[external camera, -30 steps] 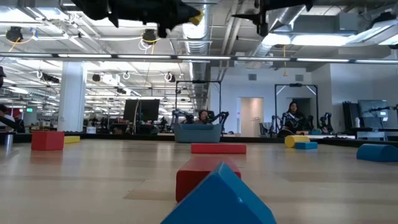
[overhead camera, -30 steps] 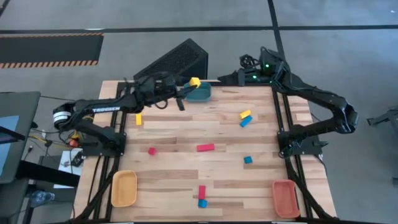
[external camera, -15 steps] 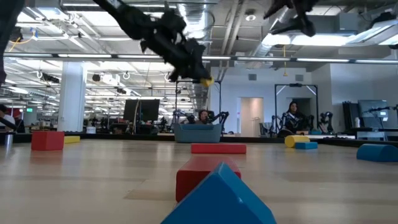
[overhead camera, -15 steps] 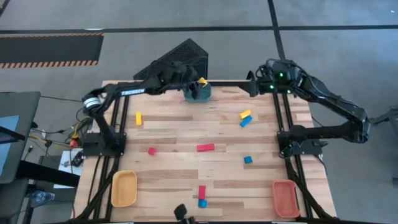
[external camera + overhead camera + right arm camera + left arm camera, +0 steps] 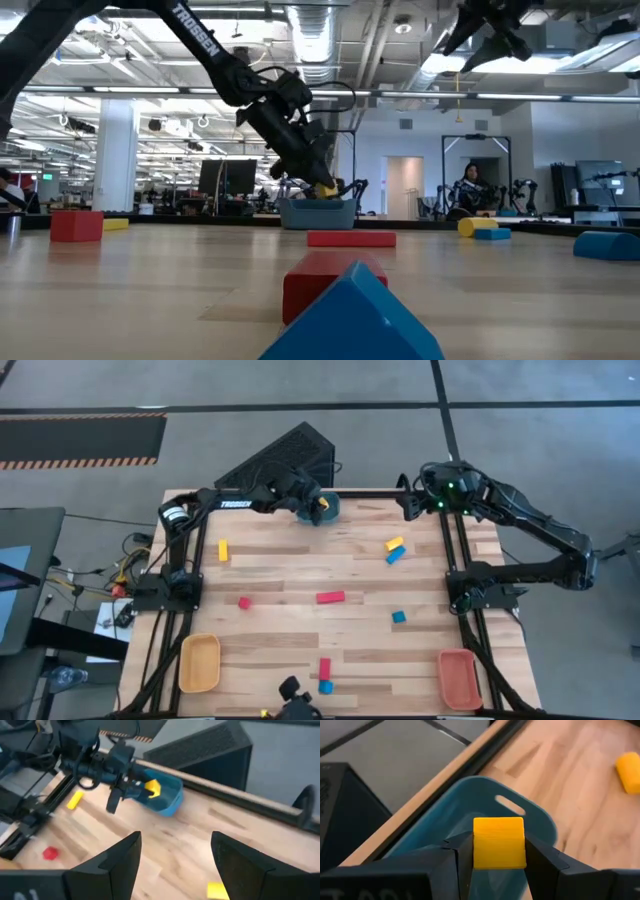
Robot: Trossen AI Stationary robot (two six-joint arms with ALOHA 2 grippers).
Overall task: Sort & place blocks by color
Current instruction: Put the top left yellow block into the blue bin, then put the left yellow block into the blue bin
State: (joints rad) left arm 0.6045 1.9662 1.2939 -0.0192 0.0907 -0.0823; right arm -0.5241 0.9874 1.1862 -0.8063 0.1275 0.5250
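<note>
Left wrist view: my left gripper [image 5: 499, 851] pinches a ridged yellow cube [image 5: 499, 843] above the smooth, rounded teal tray [image 5: 530, 817]; my right gripper [image 5: 175, 851] is spread.

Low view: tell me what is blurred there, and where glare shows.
Low view: the nearest blue block and red block look soft; ceiling lights glare behind the left gripper. Left wrist view: the held yellow block is sharp.

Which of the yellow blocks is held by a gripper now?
The yellow block clamped in the left gripper, over the teal tray. The other yellow blocks lie loose on the table.
</note>
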